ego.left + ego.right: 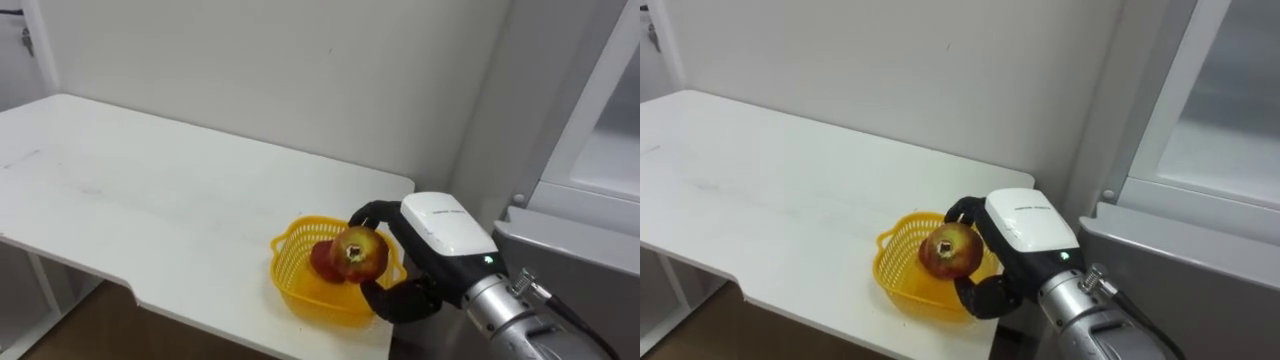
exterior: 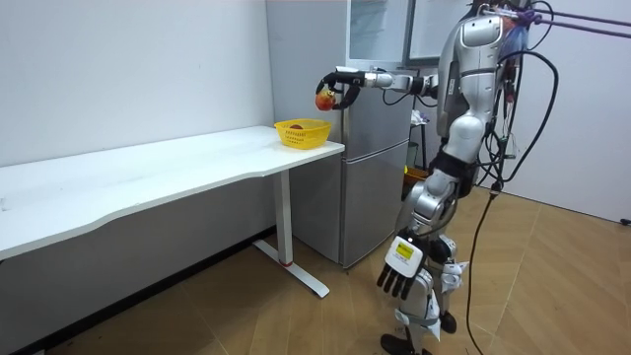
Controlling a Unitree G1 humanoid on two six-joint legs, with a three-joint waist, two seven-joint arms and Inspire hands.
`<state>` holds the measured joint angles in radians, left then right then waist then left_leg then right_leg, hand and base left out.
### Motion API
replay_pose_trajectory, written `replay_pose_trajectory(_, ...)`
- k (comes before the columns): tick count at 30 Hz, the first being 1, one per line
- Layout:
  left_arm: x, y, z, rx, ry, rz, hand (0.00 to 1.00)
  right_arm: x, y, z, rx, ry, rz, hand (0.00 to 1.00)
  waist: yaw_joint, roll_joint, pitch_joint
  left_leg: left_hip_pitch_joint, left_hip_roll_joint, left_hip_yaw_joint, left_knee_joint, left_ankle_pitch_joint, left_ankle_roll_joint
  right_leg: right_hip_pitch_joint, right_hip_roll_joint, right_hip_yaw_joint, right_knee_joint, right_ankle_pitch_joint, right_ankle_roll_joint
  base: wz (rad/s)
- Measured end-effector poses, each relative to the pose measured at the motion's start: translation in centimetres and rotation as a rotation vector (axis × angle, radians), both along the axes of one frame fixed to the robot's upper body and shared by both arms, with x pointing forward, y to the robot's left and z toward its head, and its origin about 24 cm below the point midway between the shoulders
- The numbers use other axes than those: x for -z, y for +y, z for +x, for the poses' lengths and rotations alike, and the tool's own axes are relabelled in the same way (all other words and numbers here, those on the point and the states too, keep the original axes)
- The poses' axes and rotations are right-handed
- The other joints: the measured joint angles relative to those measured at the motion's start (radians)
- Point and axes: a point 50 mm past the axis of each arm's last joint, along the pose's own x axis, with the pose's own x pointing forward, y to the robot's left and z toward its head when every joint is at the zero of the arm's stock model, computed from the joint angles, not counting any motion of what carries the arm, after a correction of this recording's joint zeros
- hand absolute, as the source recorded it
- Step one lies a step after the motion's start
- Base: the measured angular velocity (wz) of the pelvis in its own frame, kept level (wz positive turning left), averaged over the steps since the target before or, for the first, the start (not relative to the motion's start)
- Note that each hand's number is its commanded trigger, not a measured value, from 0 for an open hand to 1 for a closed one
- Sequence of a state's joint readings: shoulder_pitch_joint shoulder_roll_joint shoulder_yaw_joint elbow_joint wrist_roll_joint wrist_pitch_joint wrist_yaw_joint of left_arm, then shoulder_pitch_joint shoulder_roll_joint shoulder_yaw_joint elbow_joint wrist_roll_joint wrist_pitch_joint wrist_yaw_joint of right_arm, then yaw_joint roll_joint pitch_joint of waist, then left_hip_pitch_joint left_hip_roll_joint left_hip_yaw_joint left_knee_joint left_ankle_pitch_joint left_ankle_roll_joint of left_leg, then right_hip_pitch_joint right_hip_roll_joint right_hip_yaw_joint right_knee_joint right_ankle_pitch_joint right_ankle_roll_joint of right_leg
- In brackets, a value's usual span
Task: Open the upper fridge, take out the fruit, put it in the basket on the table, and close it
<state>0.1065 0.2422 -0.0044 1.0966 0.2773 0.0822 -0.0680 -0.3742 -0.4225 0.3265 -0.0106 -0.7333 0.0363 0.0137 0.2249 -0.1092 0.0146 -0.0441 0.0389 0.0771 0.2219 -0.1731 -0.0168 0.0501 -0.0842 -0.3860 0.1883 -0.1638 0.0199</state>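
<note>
Left eye view: the right hand (image 1: 445,232) is curled round a red-yellow apple (image 1: 354,252), held just above the yellow basket (image 1: 287,268) on the bench (image 1: 150,200).

Room view: the left hand (image 2: 400,268) hangs with relaxed fingers, well below the basket.

Right eye view: the apple looks firm, smooth and light but likely to bruise. A wrap round its widest part suits it.

Lower centre-right of the frame: the right hand (image 1: 440,235), fingers curled round a red-and-yellow apple (image 1: 358,253), holds it over a yellow basket (image 1: 300,285) near the white counter's (image 1: 150,200) right-hand end. A grey fridge (image 1: 590,200) stands at the right edge.
</note>
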Motion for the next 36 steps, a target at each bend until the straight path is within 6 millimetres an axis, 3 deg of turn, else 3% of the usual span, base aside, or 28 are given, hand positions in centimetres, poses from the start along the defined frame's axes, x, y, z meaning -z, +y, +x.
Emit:
replay_pose_trajectory(10, 0.0, -0.27, 0.29, -0.002, -0.019, 0.01, 0.0, 0.06, 0.11, 0.03, 0.005, 0.004, 0.01, 0.0, 0.0, -0.003, -0.0071, 0.002, 0.0, 0.0, 0.001, 0.0, 0.0, 0.003, -0.001, -0.001, 0.002, 0.0, 0.0, 0.0)
replay_pose_trajectory(25, 0.08, -0.36, -0.17, -0.004, -0.008, 0.007, 0.0, 0.15, 0.55, 0.0, -0.007, 0.018, 0.048, 0.0, -0.001, 0.004, -0.0022, 0.002, 0.0, 0.001, 0.0, 0.0, 0.0, 0.001, -0.001, -0.001, 0.002, 0.0, 0.0, 0.0)
replay_pose_trajectory(36, 0.17, -0.69, -0.09, -0.005, -0.011, -0.002, 0.0, 0.19, 0.59, 0.0, -0.01, 0.026, 0.045, 0.0, -0.002, 0.0, -0.0043, 0.001, 0.0, 0.002, 0.0, 0.0, 0.0, 0.001, -0.001, -0.001, 0.002, 0.0, 0.0, 0.0)
